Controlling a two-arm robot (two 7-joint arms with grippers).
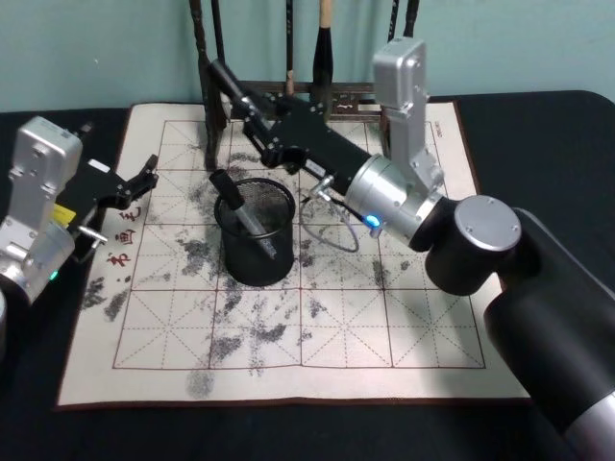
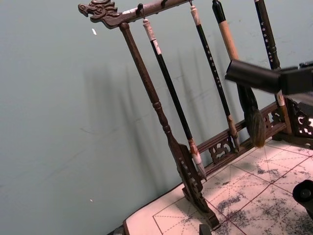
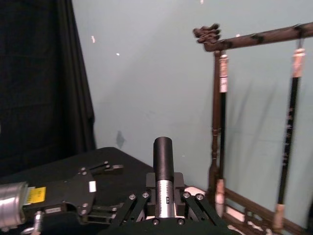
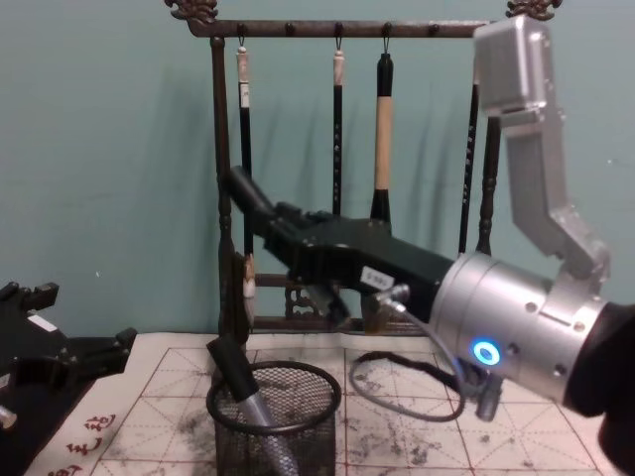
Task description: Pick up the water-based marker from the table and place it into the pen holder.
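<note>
- Clamping a marker (image 1: 224, 80): right gripper (image 1: 252, 108), closed narrow on the silver barrel, with the black cap sticking out past the tips.
- That pair sits upper centre-left in the head frame, over the far edge of the calligraphy mat (image 1: 384, 317), just beside the left post of the brush rack (image 4: 337, 30). Cannot tell whether it touches the post.
- Chest frame: the marker is mid-left, above and behind the pen holder (image 4: 273, 426), clear of its rim.
- Pen holder stands upright on the mat, centre-left of the head frame, on ink-stained grid squares.
- Second marker (image 1: 231, 192) is already inside the holder, tilted, with its black cap up and leaning over the rim toward the frame's left.
- Left gripper (image 1: 149, 181): left edge of the head frame, at the mat's left border, spread wide with nothing between the fingers. Cannot tell whether it is hovering or resting.
- Table (image 1: 538, 125) shows dark around the mat.
</note>
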